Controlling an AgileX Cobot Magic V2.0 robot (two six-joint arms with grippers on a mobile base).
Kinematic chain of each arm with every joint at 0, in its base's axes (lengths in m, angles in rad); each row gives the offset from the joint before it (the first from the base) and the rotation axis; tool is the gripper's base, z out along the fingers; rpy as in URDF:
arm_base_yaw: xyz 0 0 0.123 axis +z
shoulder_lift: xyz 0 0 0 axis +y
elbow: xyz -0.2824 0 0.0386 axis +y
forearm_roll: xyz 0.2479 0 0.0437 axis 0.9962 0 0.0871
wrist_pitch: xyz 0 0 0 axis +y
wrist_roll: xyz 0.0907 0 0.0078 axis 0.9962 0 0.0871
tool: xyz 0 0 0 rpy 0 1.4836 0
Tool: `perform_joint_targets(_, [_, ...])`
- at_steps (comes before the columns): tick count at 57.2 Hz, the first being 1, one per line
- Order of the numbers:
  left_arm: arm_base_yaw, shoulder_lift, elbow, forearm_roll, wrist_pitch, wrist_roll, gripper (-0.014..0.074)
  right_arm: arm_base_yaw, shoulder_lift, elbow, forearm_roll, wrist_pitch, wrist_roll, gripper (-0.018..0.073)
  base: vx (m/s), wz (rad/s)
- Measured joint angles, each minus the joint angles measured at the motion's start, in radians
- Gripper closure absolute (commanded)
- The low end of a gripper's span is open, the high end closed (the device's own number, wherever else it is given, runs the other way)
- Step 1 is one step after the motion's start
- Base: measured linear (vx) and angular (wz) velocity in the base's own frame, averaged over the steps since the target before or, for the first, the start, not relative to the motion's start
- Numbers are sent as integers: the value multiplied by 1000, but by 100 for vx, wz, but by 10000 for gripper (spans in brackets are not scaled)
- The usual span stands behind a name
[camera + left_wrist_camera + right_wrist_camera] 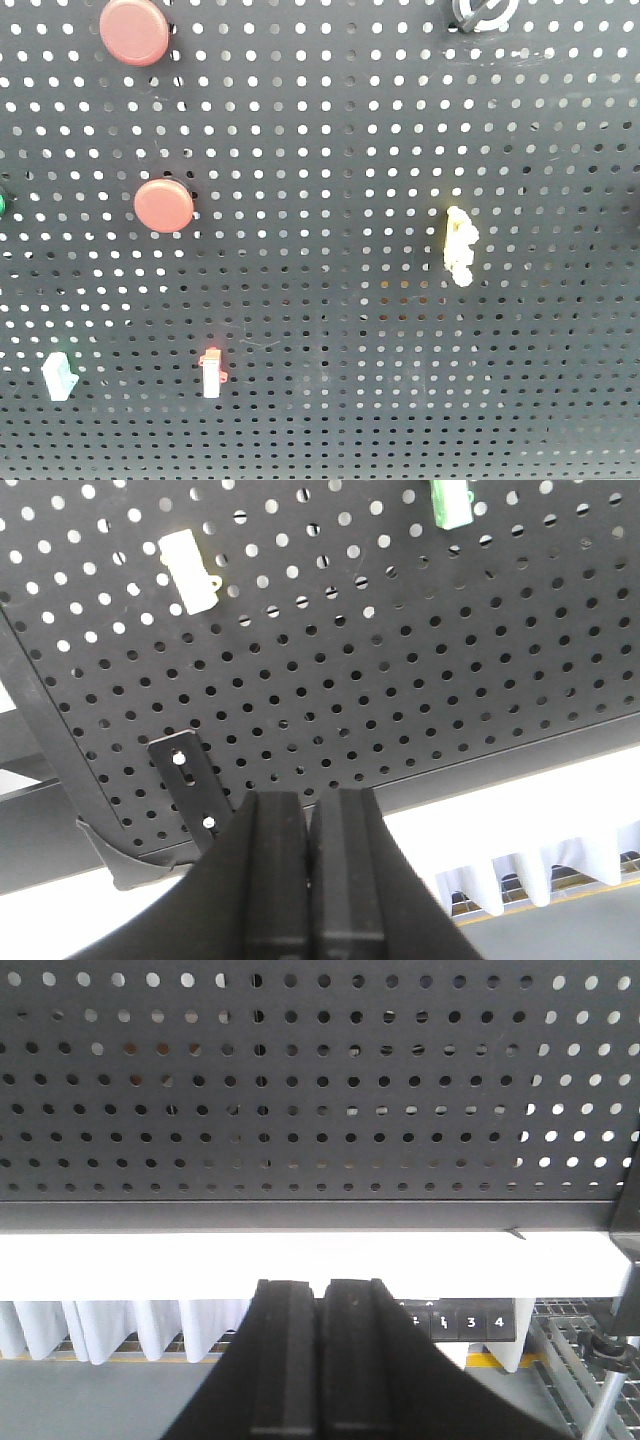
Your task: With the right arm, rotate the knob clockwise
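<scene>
Front view first: a dark perforated board [330, 300] fills the whole picture. The knob [483, 12] sits right at the top edge, toward the right corner, cut off so only its lower part shows: a whitish ring with a black bar slanting across it. Over on the left, one red round button [135, 30] hugs the top edge, and a second red button [164, 205] sits below it, well apart. The yellow lumpy piece [459, 246] stands upright at mid-height on the right side, well below the knob. Near the bottom, a small white-and-red piece [212, 373] and, toward the left edge, a pale greenish-white clip [59, 376]. No arm or gripper is in this view.

Left wrist view: the left gripper [308, 870] comes up from the bottom edge, its two black fingers [272, 870] pressed flat together with just a thin seam between them, clenched on nothing. It touches nothing; the board's lower edge lies beyond the tips. On the board above, a white clip [190, 570] at the upper left and a green piece [450, 502] at the top edge.

Right wrist view: the right gripper [320, 1355] looks the same, fingers [285, 1355] closed against each other, nothing between them, touching nothing. It points at the underside edge of the board [320, 1110], which spans the upper half. The knob is not in sight here. Below the board edge, a small strip of numbered labels [462, 1321] peeks out to the right of the fingers.
</scene>
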Motion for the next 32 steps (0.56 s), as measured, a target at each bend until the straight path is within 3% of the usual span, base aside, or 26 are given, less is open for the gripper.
perform_joint_targets(32, [0,0,0,0,0,0,603,0,0,0,2,0,-1,570,0,0])
